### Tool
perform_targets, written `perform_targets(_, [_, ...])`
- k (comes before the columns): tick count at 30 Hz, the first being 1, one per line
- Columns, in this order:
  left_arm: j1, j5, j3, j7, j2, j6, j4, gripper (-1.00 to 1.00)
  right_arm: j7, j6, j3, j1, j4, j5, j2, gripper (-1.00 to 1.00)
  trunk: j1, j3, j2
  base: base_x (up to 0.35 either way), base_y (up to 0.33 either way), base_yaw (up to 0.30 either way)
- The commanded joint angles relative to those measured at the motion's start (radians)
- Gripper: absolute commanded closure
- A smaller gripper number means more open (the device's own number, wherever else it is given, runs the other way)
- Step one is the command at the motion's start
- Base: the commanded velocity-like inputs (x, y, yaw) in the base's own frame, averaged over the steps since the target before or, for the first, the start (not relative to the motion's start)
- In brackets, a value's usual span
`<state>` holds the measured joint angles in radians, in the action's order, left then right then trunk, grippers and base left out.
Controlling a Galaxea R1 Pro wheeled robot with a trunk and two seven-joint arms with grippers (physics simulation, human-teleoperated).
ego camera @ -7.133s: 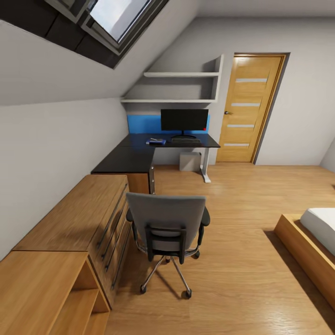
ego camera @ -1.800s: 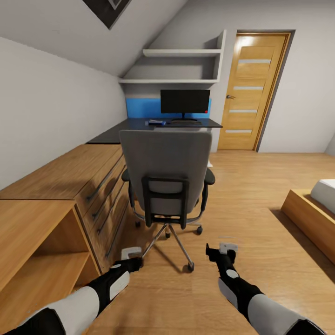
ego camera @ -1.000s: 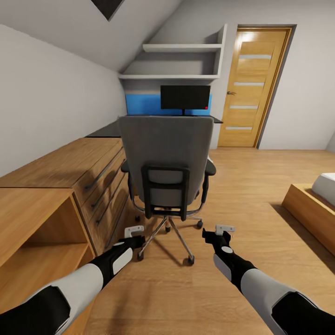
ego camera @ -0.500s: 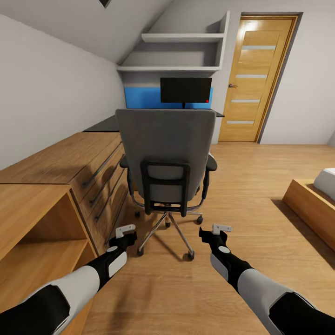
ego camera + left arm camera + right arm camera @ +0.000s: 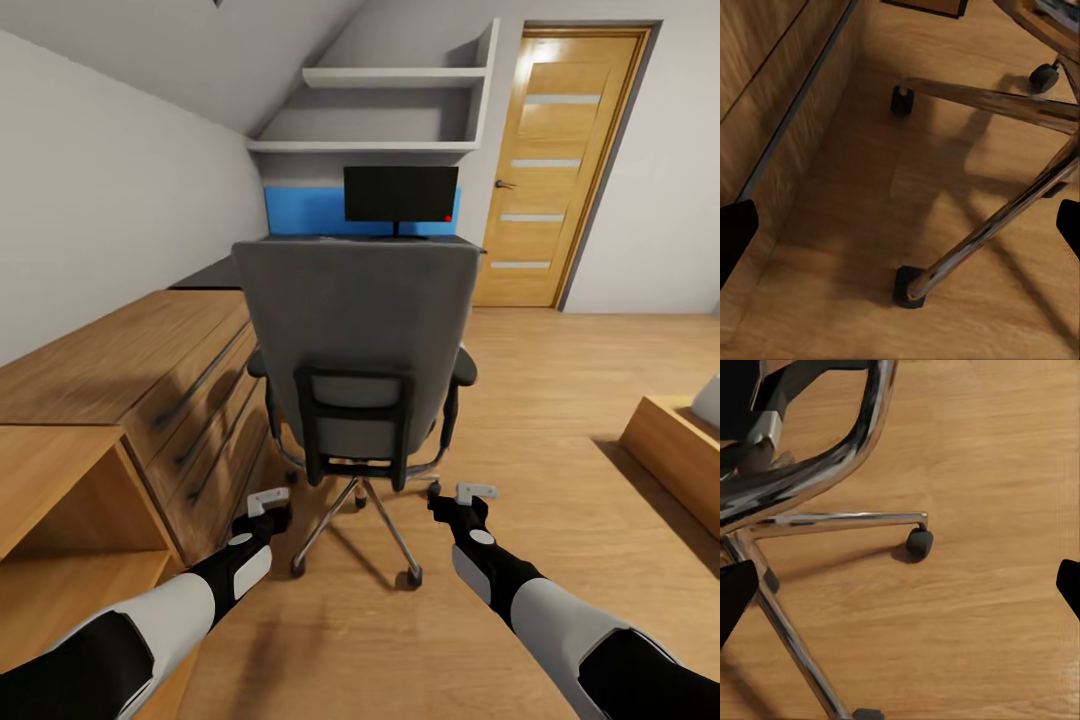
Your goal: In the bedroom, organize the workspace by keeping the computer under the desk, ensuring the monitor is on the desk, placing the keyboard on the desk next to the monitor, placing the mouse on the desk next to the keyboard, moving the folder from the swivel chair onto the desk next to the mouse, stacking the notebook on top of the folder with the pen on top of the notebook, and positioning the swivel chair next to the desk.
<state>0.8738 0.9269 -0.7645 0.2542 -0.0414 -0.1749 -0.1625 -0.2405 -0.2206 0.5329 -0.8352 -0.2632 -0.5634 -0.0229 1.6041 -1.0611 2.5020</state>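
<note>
The grey swivel chair stands right in front of me, its back toward me. Behind it the black monitor sits on the black desk. The chair back hides the keyboard, mouse, folder, notebook, pen and computer. My left gripper is low at the chair's left, open and empty. My right gripper is low at its right, also open and empty. The left wrist view shows a chrome base leg and a caster. Another caster shows in the right wrist view.
A light wooden drawer chest and an open shelf unit line the left wall, close to my left arm. A wooden door is at the back right. A bed frame edges the right. Bare floor lies between chair and bed.
The camera has moved closer to the chair, which now looks larger and hides the desk top. Both arms, absent in the oldest frame, reach forward low on either side.
</note>
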Motion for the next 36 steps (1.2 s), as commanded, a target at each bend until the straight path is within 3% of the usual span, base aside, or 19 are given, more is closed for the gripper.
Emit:
perform_targets(1, [0.001, 0.007, -0.009, 0.005, 0.0, -0.003, 0.0, -1.0, -0.005, -0.004, 0.009, -0.001, 0.001, -0.009, 0.0, -1.0, 0.0, -0.001, 0.0, 0.318, 0.0, 0.0])
perform_targets(15, [0.001, 0.007, -0.009, 0.006, -0.008, -0.004, 0.0, -1.0, -0.006, -0.028, 0.009, -0.001, 0.008, -0.009, 0.001, -1.0, 0.0, -0.001, 0.0, 0.32, -0.004, -0.001])
perform_targets(36, [0.001, 0.007, -0.009, 0.007, -0.014, -0.005, 0.0, -1.0, -0.005, -0.062, 0.009, -0.001, 0.012, -0.008, 0.003, -1.0, 0.0, 0.013, 0.0, 0.32, -0.09, -0.098])
